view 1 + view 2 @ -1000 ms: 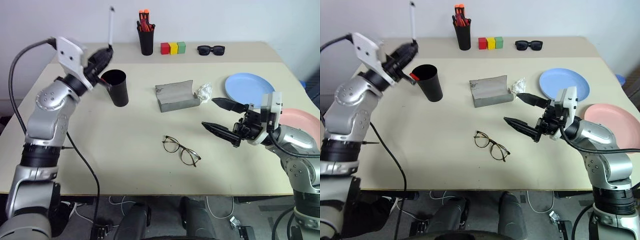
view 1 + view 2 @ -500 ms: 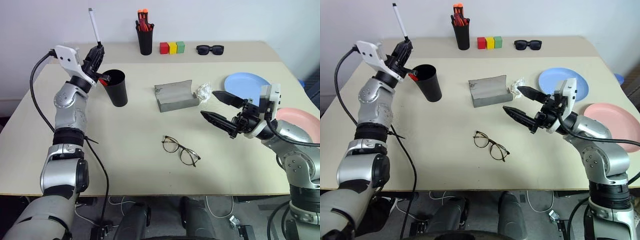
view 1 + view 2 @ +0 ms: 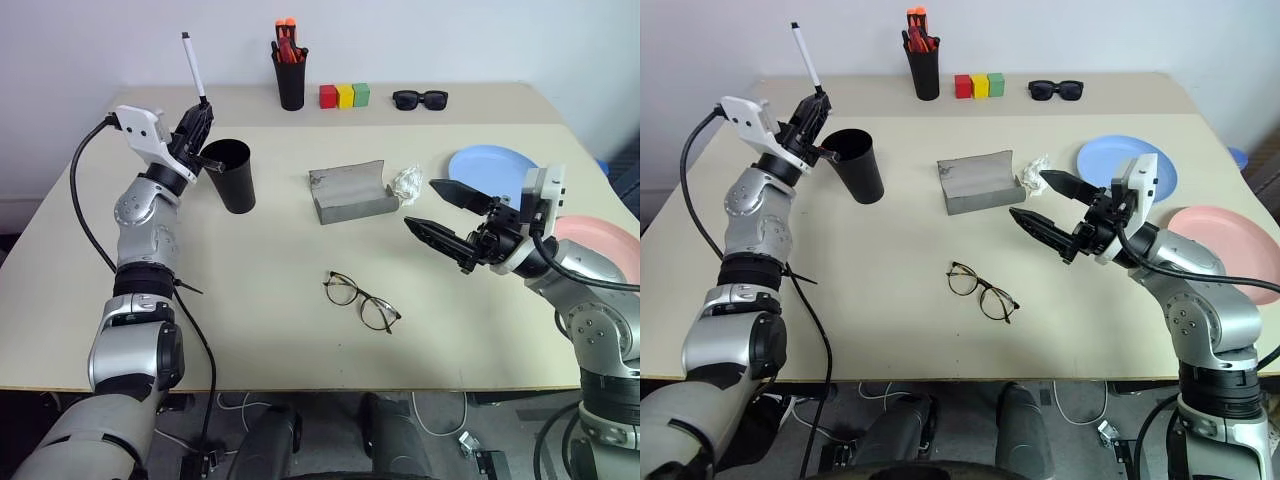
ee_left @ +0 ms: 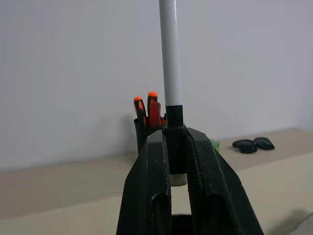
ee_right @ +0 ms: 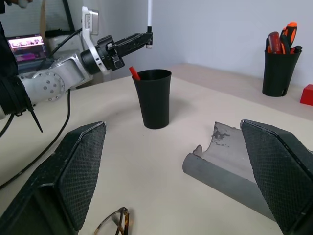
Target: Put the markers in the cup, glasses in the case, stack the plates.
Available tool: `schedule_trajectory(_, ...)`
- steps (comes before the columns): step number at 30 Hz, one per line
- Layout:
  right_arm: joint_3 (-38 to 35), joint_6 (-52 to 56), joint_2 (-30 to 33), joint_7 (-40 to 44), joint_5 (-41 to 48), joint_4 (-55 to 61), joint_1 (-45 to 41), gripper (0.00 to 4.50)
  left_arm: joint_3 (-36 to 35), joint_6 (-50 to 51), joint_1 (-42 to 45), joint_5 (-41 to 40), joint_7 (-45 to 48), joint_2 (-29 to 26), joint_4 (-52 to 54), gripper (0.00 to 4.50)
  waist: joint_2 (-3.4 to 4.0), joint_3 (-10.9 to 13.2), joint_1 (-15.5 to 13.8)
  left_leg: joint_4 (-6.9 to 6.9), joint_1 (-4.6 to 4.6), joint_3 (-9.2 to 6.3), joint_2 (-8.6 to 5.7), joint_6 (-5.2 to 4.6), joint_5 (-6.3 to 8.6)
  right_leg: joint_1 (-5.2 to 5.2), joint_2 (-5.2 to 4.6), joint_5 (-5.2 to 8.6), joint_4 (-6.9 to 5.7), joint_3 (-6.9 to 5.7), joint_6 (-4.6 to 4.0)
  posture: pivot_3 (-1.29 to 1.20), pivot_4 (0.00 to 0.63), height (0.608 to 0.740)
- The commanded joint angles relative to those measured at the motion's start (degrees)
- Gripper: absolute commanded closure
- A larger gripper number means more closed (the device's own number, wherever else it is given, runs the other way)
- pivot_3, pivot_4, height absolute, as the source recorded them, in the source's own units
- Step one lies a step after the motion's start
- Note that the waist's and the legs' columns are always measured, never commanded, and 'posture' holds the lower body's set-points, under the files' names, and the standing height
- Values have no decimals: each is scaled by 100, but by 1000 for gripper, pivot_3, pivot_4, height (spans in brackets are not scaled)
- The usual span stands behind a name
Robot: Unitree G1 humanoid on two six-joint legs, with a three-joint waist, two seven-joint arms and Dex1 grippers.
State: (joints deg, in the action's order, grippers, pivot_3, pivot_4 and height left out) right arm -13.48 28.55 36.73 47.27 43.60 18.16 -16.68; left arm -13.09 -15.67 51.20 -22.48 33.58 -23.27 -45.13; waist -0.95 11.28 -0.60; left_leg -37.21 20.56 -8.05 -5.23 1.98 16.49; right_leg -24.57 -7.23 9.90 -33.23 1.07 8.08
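Left end effector (image 3: 203,112) grips white marker (image 3: 191,62).

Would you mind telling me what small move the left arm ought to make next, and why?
Probably shift the left gripper over the cup and tip the white marker down: the jaws clamp its lower end, it stands upright above the cup's mouth, and the red marker is already inside.

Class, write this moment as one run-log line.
left gripper: shut on white marker, above cup | red marker: in cup | right gripper: open, empty | glasses: on table
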Motion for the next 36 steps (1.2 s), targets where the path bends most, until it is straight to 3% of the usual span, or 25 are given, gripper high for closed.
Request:
schedule_trajectory(1,-67,-105,9,43,15,135,-57,0,-157,-97,-31,28,-2,8,48,4470,0,0,1,0,0,0,0,0,0,0,0,0,0,0,0,0,150,740)
schedule_trajectory(11,-53,-140,14,75,-37,137,-82,0,-209,-302,-101,117,127,71,-242,4470,0,0,1,0,-1,0,0,0,0,0,1,0,0,0,-1,0,150,740)
schedule_trajectory(12,-54,-142,13,76,-43,139,-81,0,-228,-307,-93,101,160,82,-263,3562,0,0,-1,0,-1,0,0,0,0,0,1,-1,0,0,-1,0,150,740)
schedule_trajectory(13,-56,-142,11,78,-46,139,-81,0,-240,-311,-82,91,187,88,-284,3218,0,0,-1,0,-1,0,0,0,0,0,1,-1,-1,0,-1,0,150,740)
schedule_trajectory(19,-62,-151,22,103,-61,143,-80,0,-276,-341,-33,71,312,87,-321,93,0,0,3,0,-1,0,0,0,0,0,1,-1,-1,0,-1,0,150,740)
schedule_trajectory(30,-61,-218,-2,155,-140,14,-149,0,-183,258,288,-221,731,123,570,39,0,0,2,-1,0,0,1,0,0,0,1,-1,-1,0,-1,0,150,740)
schedule_trajectory(36,13,-449,-134,142,-322,-163,-270,0,825,1677,1003,-15,1702,440,1033,39,-2,-1,-16,-12,5,-3,-2,-1,0,6,2,-5,1,0,6,0,150,740)
